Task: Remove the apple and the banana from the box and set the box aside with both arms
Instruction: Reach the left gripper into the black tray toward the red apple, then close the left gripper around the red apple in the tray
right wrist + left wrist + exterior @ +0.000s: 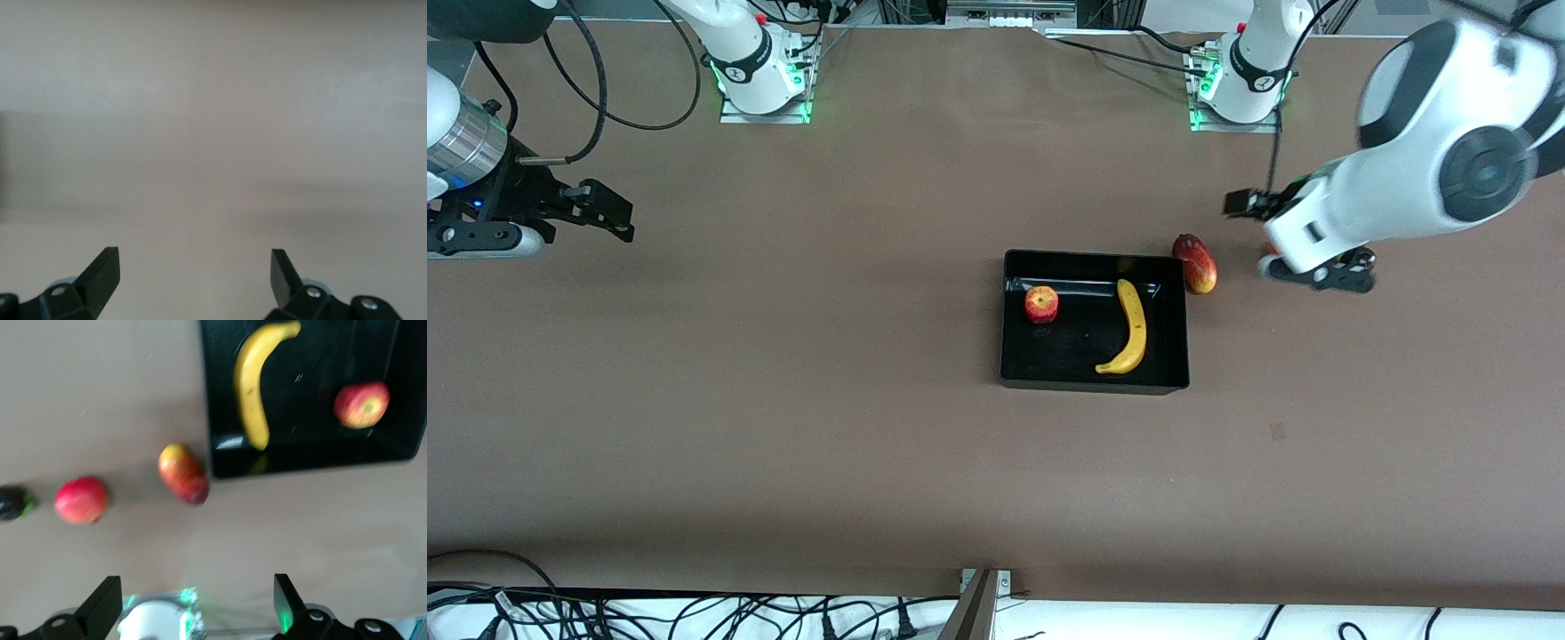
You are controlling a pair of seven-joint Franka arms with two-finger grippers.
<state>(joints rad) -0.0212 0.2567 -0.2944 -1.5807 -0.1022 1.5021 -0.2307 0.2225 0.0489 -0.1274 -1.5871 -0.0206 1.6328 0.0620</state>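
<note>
The black box (1094,382) sits mid-table. In it lie the red apple (1041,304) and the yellow banana (1132,328), apart from each other. My left gripper (1320,271) hovers over the table toward the left arm's end, beside the box, open and empty. The left wrist view shows its open gripper (195,603), the box (300,463), the banana (250,383) and the apple (361,405). My right gripper (609,218) hangs open and empty over bare table at the right arm's end. In the right wrist view, that gripper (193,273) has only table between its fingers.
A red-yellow mango (1195,263) lies just outside the box toward the left arm's end. The left wrist view shows the mango (183,473), a round red pomegranate (81,500) and a dark item (13,503) in a row. The arm bases (760,71) stand along the table's edge.
</note>
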